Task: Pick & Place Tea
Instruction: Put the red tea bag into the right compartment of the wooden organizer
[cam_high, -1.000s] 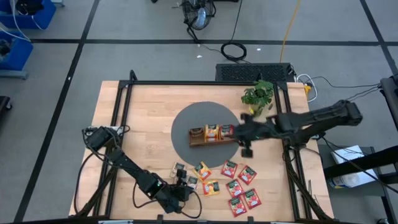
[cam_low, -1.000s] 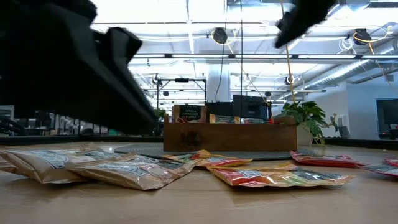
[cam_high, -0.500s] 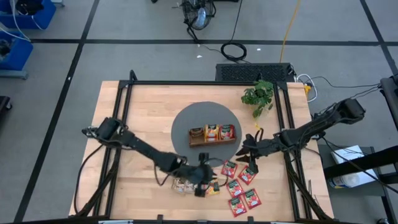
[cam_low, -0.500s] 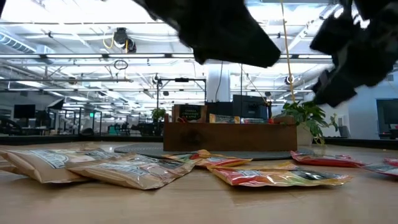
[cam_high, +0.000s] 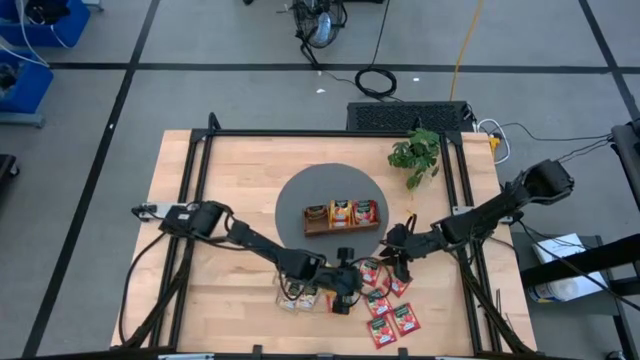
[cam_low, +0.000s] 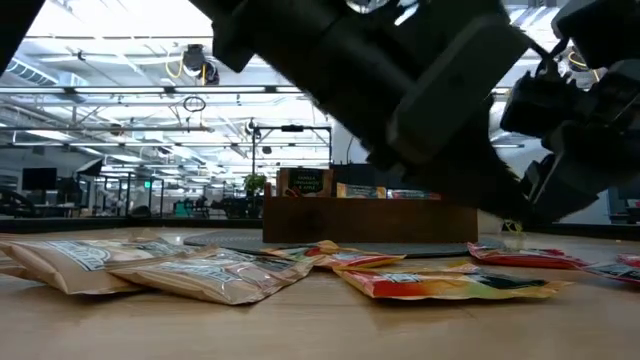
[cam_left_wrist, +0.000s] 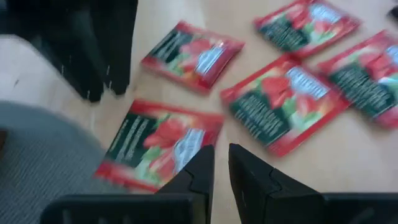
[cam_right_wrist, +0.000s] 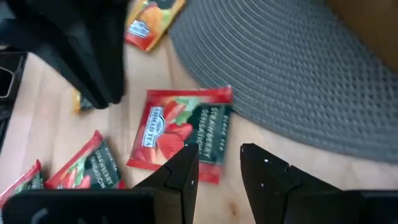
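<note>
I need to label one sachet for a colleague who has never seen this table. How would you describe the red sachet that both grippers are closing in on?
Start at the round grey mat in the table's middle, with the wooden tray on it. Just off the mat's edge nearest the right arm lies a red strawberry sachet flat on bare wood. Among the red sachets it is closest to the mat, almost touching its rim; the others lie farther out.

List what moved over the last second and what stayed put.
The left gripper swung from the table's near edge rightward over the red sachets. The right gripper left the wooden tray and came down toward them. Neither grasped anything; sachets, tray and plant stayed.
</note>
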